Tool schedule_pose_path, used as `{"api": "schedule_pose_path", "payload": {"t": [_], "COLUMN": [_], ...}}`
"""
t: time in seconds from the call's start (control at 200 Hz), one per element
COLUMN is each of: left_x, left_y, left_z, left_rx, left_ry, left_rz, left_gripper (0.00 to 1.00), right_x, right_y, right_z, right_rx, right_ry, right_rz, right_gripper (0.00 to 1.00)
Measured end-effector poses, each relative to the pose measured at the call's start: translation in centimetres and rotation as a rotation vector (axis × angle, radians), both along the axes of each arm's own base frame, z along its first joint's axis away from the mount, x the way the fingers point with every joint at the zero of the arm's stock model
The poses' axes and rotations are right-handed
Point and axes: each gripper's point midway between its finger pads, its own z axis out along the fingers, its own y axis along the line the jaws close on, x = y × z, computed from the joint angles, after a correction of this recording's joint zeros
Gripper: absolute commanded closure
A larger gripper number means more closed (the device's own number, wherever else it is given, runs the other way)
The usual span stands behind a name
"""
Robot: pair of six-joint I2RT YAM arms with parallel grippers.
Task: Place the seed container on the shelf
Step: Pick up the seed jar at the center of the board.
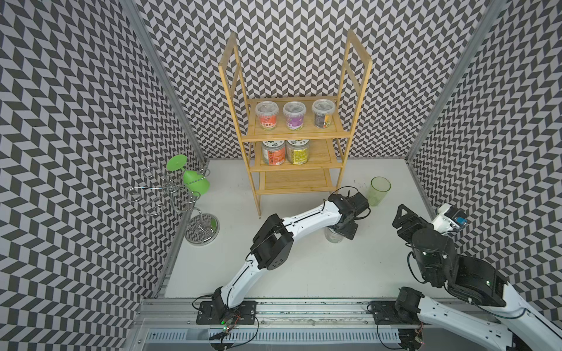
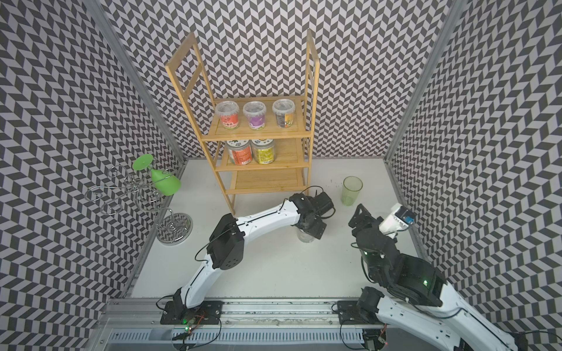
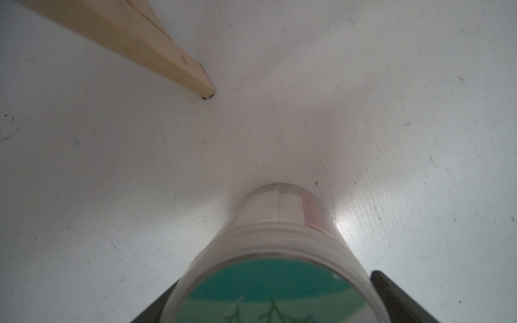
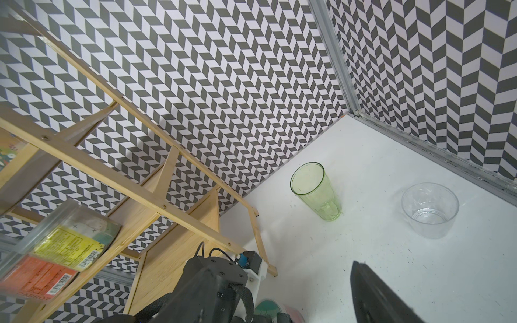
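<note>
The seed container (image 3: 279,218) is standing on the worktop (image 3: 391,112) near the shelf (image 1: 295,137), your left pincer (image 3: 271,282) straddling its lid, grip unclear, so you are risking it slipping if lifting early

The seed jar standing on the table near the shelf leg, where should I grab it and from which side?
I'd grip the seed container by its round side wall just under the lid, coming down from above. It stands upright, lid up, apart from the shelf leg, so jaws fit on opposite sides.
</note>
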Motion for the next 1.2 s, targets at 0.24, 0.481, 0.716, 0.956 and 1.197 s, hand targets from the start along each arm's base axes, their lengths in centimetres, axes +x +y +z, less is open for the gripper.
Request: {"api": "schedule_pose_path", "payload": {"t": [0.24, 0.481, 0.716, 0.956, 1.197], "left_x": [0.0, -0.1, -0.5, -2.5, -5.9], "left_y": [0.1, 0.2, 0.7, 2.9, 7.2], "left_z": [0.3, 0.3, 1.6, 7.2, 13.9], "left_rx": [0.007, 0.012, 0.011, -0.057, -0.166], "left_ry": [-0.005, -0.002, -0.001, -0.031, -0.054], "left_rz": [-0.005, -0.01, -0.02, -0.044, -0.062], "left_gripper": [0.15, 0.2, 0.22, 0.23, 0.24], "right_x": [0.0, 0.0, 0.4, 1.2, 1.4], "right_y": [-0.1, -0.1, 0.5, 2.8, 5.8], "right_z": [0.1, 0.1, 1.0, 2.0, 4.0], "right_rx": [-0.025, -0.041, -0.106, -0.271, -0.408], "right_ry": [0.0, 0.002, -0.017, -0.068, -0.201], "right_rz": [0.0, 0.005, 0.042, 0.172, 0.338], "right_gripper": [0.22, 0.23, 0.19, 0.15, 0.16]}}
